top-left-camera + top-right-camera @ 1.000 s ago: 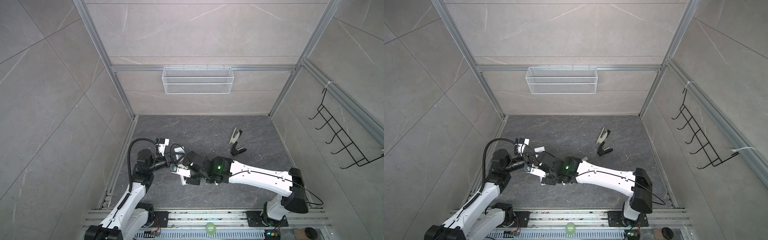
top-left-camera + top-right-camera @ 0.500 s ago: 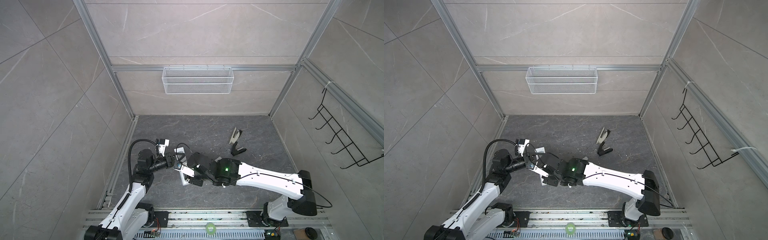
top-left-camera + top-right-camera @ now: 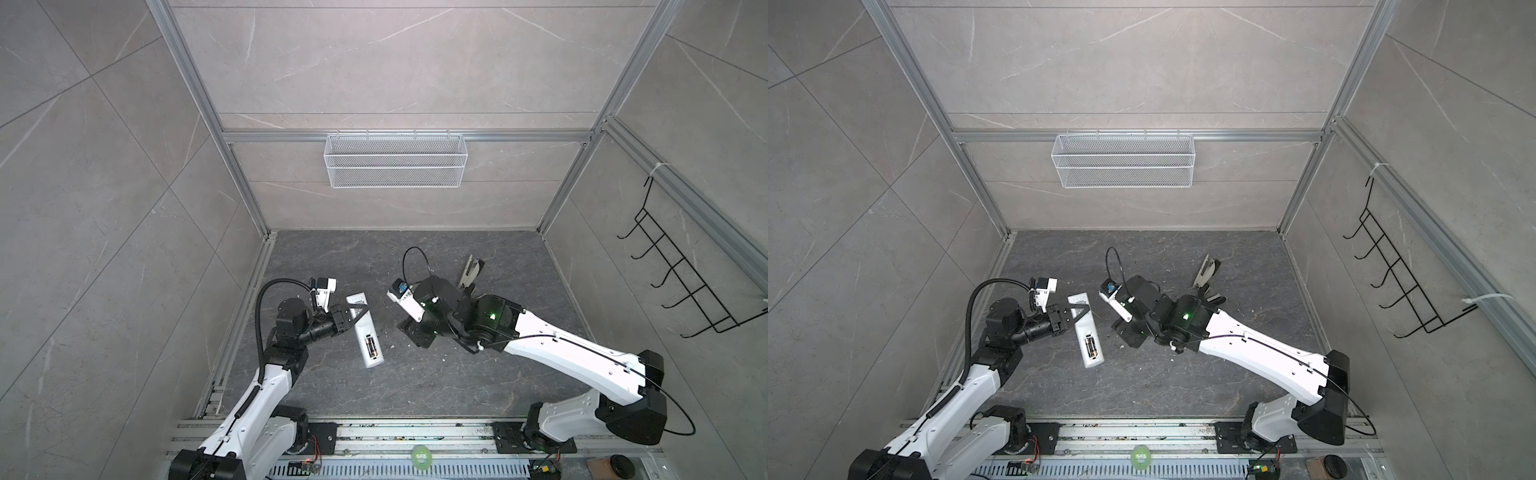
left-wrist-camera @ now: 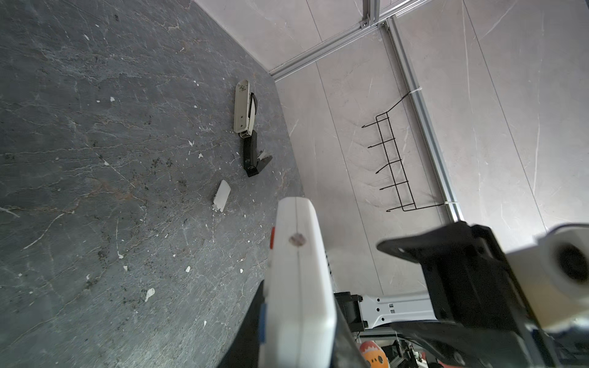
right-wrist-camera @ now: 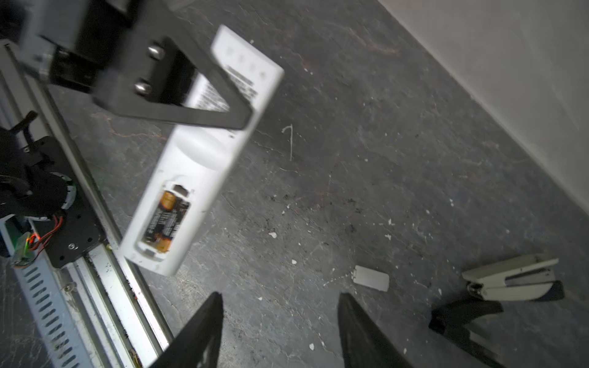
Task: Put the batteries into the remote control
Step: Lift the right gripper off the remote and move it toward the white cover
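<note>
1. Gripping the remote control (image 3: 365, 336) with the left end effector (image 3: 360, 315), clamped tight across the printed-label end. Holding it back side up left of the middle of the surface (image 3: 415, 386), apparently lifted clear of it.
2. Looking into the open bay: both batteries (image 5: 165, 220) lying side by side inside, gold ends showing, no lid over them. Too blurred to say whether fully seated.
3. Hovering well apart from the remote with the right end effector (image 5: 280, 299), fingers spread wide, nothing between them.
4. Spotting the small white cover (image 5: 371, 278) flat on the surface near the stapler (image 5: 510, 280), which sits toward the far edge, right of the middle.
5. Judging the loading all but done, with closing the bay probably left.
6. Watching for a spill: any tilt or jolt of the remote, and out roll the uncovered cells.
7. Watching the grip too: held at one end only, so a push at the bay end could swing the body round in the jaws.
8. Expecting trouble with the cover: thin, flat, hard to pinch, likely to skid toward the stapler under a scraping approach.
</note>
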`<state>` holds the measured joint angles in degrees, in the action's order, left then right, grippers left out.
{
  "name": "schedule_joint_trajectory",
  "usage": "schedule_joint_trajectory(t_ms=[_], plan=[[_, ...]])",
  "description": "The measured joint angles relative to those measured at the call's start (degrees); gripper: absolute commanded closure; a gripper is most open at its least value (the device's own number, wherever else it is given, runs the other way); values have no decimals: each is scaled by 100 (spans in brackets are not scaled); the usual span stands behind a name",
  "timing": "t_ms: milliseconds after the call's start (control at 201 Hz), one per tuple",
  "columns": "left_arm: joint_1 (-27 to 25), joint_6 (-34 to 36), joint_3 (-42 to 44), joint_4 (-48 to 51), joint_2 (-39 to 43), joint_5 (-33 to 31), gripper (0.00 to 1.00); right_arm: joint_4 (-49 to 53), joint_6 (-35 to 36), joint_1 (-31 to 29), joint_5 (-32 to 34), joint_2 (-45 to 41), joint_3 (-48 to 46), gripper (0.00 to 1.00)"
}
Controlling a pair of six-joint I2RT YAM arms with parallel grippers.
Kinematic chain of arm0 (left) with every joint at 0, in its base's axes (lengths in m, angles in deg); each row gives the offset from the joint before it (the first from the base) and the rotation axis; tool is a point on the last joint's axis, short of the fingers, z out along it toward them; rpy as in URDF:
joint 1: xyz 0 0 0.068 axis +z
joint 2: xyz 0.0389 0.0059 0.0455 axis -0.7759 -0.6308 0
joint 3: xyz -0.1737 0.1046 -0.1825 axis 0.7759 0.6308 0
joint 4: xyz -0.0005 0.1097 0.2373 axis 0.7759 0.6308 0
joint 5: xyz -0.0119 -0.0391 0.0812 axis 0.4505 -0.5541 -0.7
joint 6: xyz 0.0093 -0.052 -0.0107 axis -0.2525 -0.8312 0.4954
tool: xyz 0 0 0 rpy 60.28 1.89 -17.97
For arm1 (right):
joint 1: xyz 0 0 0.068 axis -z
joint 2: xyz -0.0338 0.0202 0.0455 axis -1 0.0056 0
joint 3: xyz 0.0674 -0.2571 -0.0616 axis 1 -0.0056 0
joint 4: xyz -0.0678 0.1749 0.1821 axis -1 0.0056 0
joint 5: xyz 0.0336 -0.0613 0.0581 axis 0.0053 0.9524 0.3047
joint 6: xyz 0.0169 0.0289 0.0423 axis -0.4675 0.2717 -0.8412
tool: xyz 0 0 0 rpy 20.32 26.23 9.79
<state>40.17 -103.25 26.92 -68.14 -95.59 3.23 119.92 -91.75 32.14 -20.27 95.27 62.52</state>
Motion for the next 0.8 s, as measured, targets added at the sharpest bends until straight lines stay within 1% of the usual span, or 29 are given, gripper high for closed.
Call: schedule_joint_trajectory(t_ms=[179,388,488,593,802], plan=[[0,0,0,-9,-74,-85,100,319,-378,927,-417,280,-168,22],[0,2,0,-17,-103,-122,100,332,-527,1797,-1025,699,-686,12],[0,2,0,-37,-129,-122,100,332,-472,1991,-1189,953,-758,8],[0,2,0,-81,-227,-120,100,321,-256,2133,-1388,1228,-719,5],[0,-2,0,-205,-387,-120,100,308,153,2518,-1873,2249,105,4]])
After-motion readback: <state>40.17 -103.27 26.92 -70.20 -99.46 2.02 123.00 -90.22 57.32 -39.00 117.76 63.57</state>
